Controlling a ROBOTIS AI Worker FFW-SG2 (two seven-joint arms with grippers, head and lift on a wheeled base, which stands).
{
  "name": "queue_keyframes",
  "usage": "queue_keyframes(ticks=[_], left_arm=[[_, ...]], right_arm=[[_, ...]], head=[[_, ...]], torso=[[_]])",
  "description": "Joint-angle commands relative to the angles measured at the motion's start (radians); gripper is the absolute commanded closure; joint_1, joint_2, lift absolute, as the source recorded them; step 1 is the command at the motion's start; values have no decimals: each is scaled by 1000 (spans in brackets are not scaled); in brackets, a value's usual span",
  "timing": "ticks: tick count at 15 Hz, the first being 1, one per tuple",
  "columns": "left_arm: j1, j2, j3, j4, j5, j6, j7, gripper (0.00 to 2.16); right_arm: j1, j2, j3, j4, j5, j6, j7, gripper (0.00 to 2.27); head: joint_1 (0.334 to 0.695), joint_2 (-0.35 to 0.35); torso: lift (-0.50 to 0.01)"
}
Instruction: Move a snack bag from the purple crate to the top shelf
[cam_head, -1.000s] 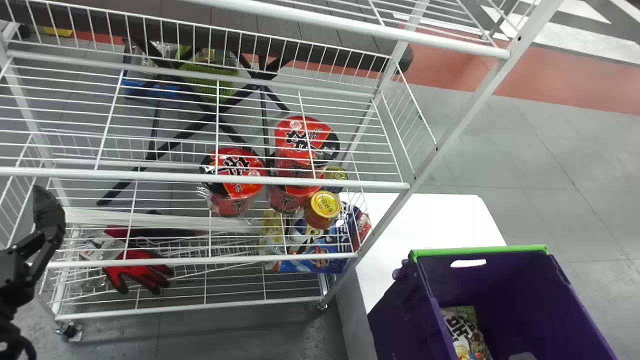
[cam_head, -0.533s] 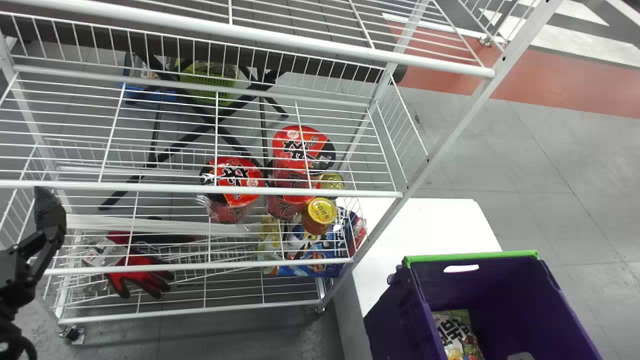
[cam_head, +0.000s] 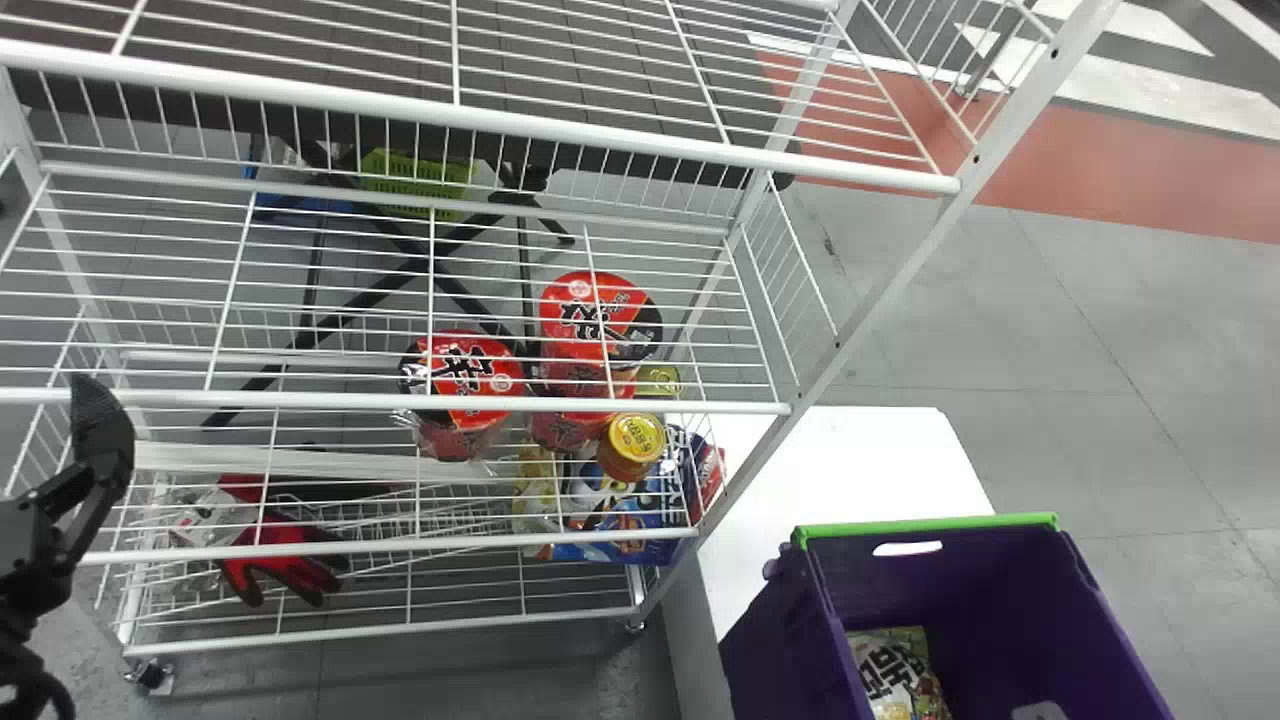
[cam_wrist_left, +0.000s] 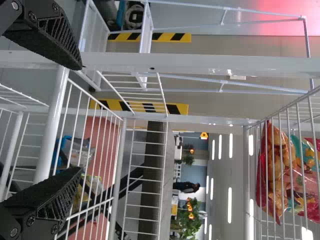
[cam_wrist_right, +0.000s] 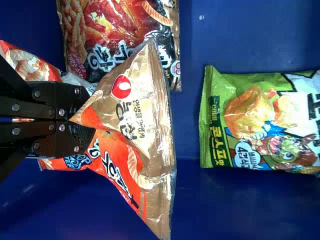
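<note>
At the head view's left edge is my left gripper (cam_head: 102, 440), parked in front of the wire rack. The left wrist view has this gripper (cam_wrist_left: 79, 119) with its fingers wide apart and nothing between them. The purple crate (cam_head: 765, 640) stands at the lower right of the head view. Inside the crate (cam_wrist_right: 192, 47), in the right wrist view, my right gripper (cam_wrist_right: 82, 124) is closed on a corner of a gold and orange snack bag (cam_wrist_right: 135, 107). A wire shelf (cam_head: 600, 138) crosses the top of the head view.
Other snack bags (cam_wrist_right: 255, 122) lie in the crate. Red noodle packs (cam_head: 465, 380) and a yellow-lidded jar (cam_head: 632, 450) sit on a lower shelf, above red gloves (cam_head: 285, 560). Bags (cam_wrist_left: 280, 170) rest in a wire-sided shelf. A white table (cam_head: 860, 460) adjoins the rack's right side.
In the head view, the rack's shelves have shifted downward and more of the upper shelf shows. The crate now appears slightly lower and farther left. My left gripper has barely moved.
</note>
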Motion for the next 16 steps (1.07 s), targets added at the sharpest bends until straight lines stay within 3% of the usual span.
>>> queue_keyframes(ticks=[1,16], left_arm=[[0,-1,0,0,0,0,0,97],[43,7,31,-32,-11,18,2,97]], right_arm=[[0,3,1,3,0,-17,-1,2067],[-2,5,6,23,0,-84,-10,2067]], head=[[695,-350],[695,-350]], torso=[[-310],[-250]])
